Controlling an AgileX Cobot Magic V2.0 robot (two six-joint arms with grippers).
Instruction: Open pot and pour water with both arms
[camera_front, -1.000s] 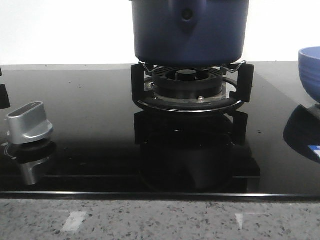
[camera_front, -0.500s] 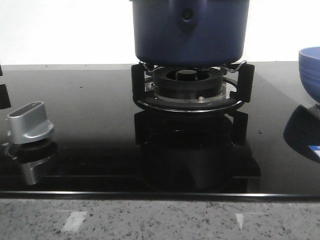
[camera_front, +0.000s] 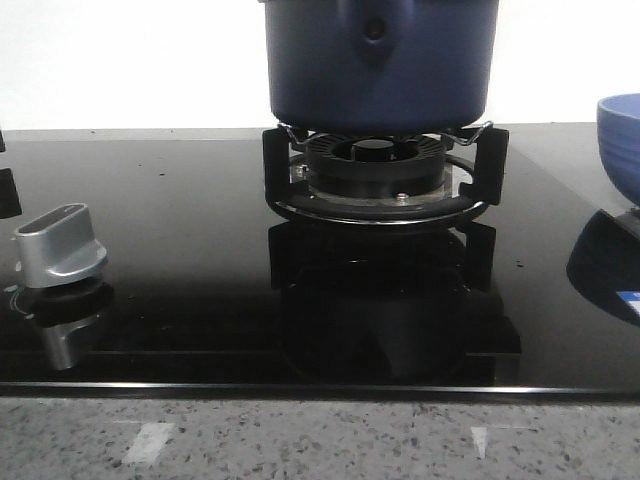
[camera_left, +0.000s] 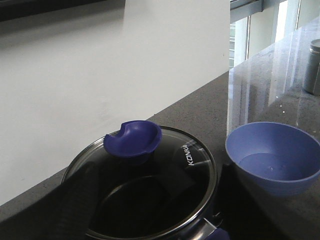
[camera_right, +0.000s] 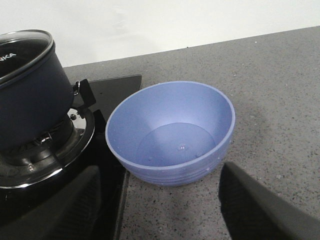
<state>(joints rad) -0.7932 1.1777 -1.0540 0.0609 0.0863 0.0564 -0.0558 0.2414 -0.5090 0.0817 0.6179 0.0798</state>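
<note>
Two arms, nothing grabbed yet: both wrist views showed empty space between the fingers.
Pot: the pot (camera_front: 378, 62) sat on the burner stand (camera_front: 383, 185) of the black hob (camera_front: 180, 250), handle bracket facing the front camera.
Lid: glass lid (camera_left: 150, 187) was still on, blue knob (camera_left: 133, 138) up top, so step one hadn't happened.
Left claw: the left claw (camera_left: 150, 220) hung spread above the lid, knob just ahead of it and roughly centred between the fingers. Looked like the nearer arm for the lid.
Right claw: the right claw (camera_right: 160, 210) was spread too, pointed at the bowl (camera_right: 171, 132), pot off to one side.
Bowl: sat on the bench (camera_right: 280, 90) just beside the hob, looked empty.
</note>
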